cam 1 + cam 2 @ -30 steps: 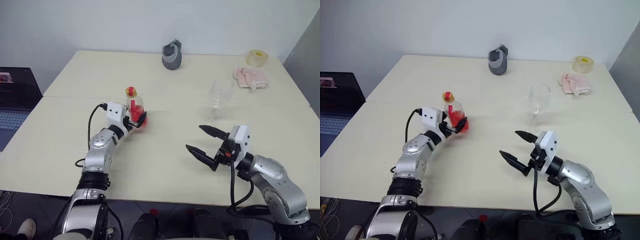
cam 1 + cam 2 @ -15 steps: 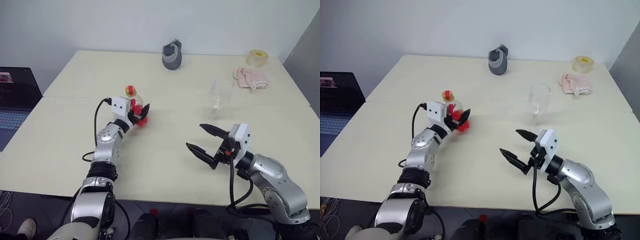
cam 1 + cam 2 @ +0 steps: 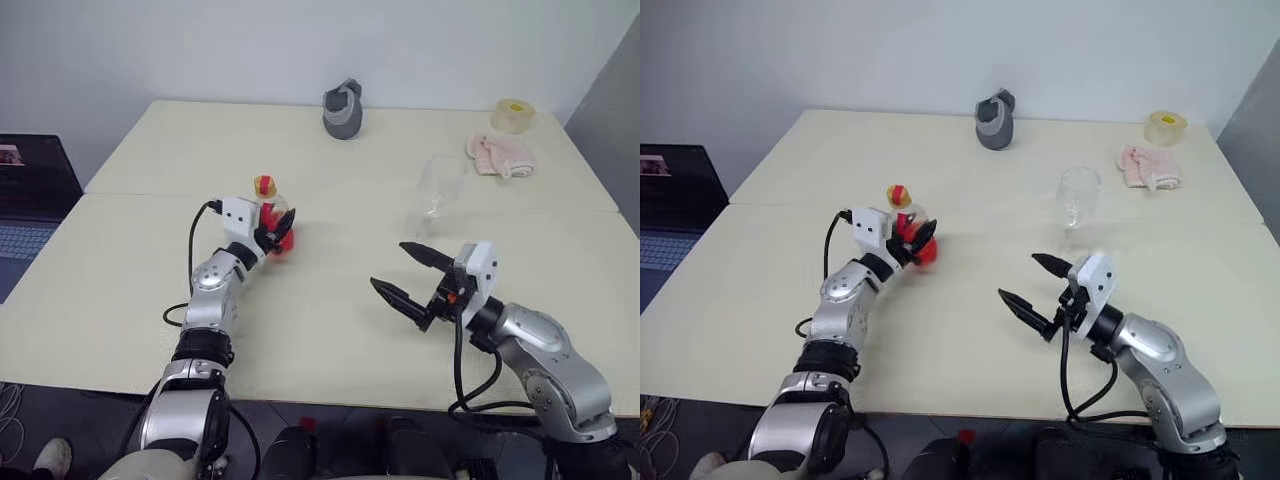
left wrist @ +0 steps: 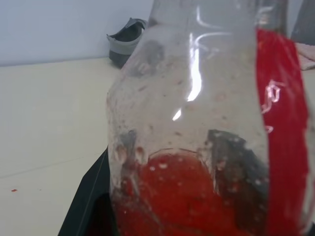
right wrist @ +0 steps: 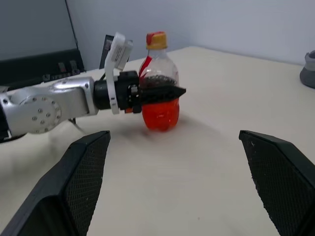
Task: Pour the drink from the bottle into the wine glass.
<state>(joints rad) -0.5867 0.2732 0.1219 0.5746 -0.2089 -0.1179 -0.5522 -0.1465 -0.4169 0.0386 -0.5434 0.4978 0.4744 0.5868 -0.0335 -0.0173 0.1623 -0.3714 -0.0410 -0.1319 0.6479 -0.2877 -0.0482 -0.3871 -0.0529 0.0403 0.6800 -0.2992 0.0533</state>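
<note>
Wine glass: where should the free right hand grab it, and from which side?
Probably the stem of the wine glass, approached level from the robot's side. It stands upright, with a rounded bowl on a thin stem, and the open right hand sits just in front.

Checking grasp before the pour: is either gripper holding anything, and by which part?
Left gripper is shut on the bottle, gripping its rounded body just above the drink. Right gripper is open, holding nothing.

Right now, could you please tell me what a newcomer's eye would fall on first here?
The bottle, its drink vivid red, stands at the table's left with the left end effector clamped around it. To the right stands the wine glass, empty, beyond the right end effector, which gapes open.
</note>
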